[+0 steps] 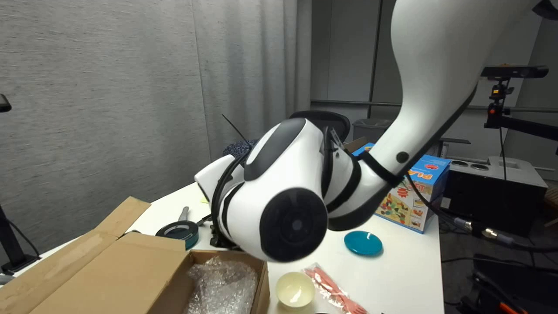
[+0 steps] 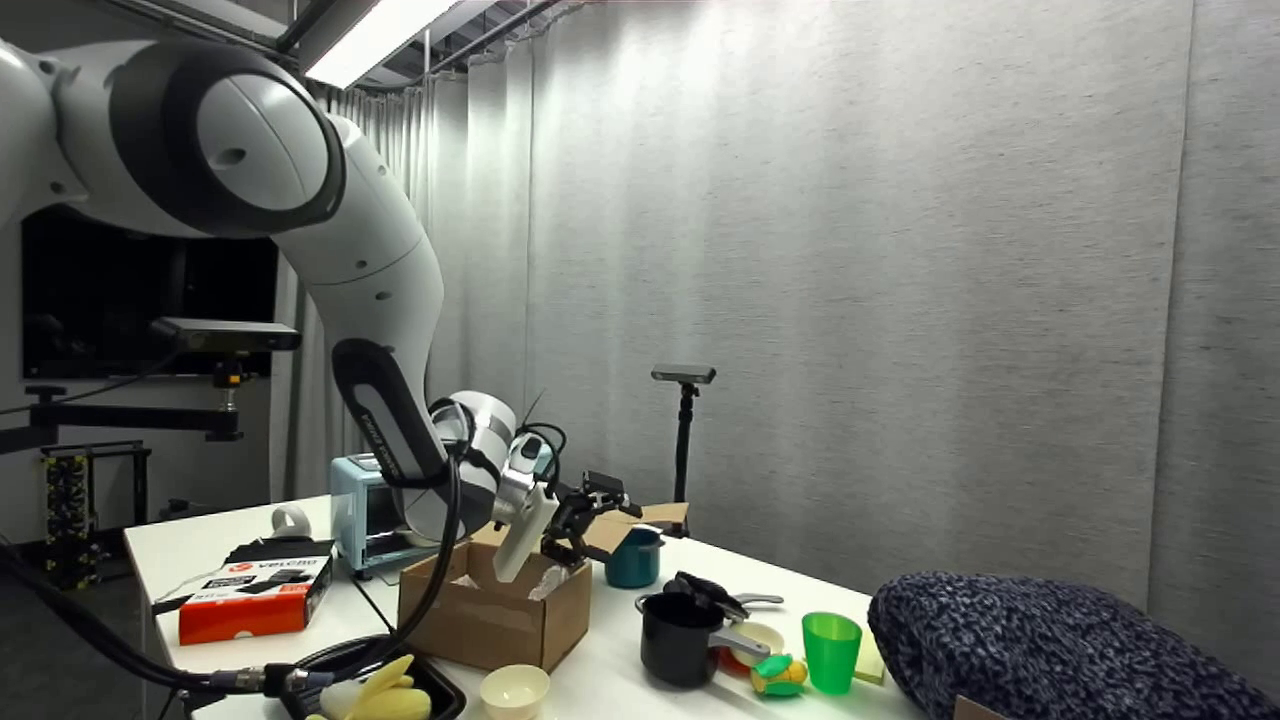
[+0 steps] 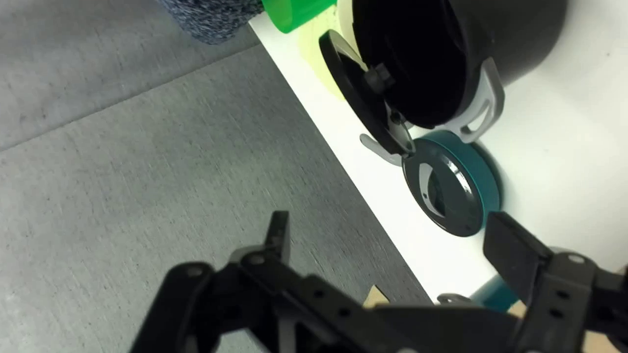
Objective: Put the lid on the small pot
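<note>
The small black pot point(image 2: 680, 640) stands on the white table with a grey handle pointing sideways in an exterior view. In the wrist view its dark open mouth point(image 3: 417, 63) is at the top. The lid point(image 3: 354, 100), with black rim, glass and knob, is tilted on edge against the pot, partly over a teal pan point(image 3: 446, 186). In an exterior view a black shape point(image 2: 703, 588) behind the pot looks like this lid. My gripper point(image 3: 387, 231) is open and empty, apart from pot and lid. It also shows above the cardboard box in an exterior view point(image 2: 606, 530).
A cardboard box point(image 2: 490, 620) with bubble wrap stands under the arm. A teal pot point(image 2: 633, 560) is beside it. A green cup point(image 2: 832, 655), toy corn point(image 2: 778, 676) and pale bowl point(image 2: 762, 640) stand by the black pot. The table edge runs close past the lid.
</note>
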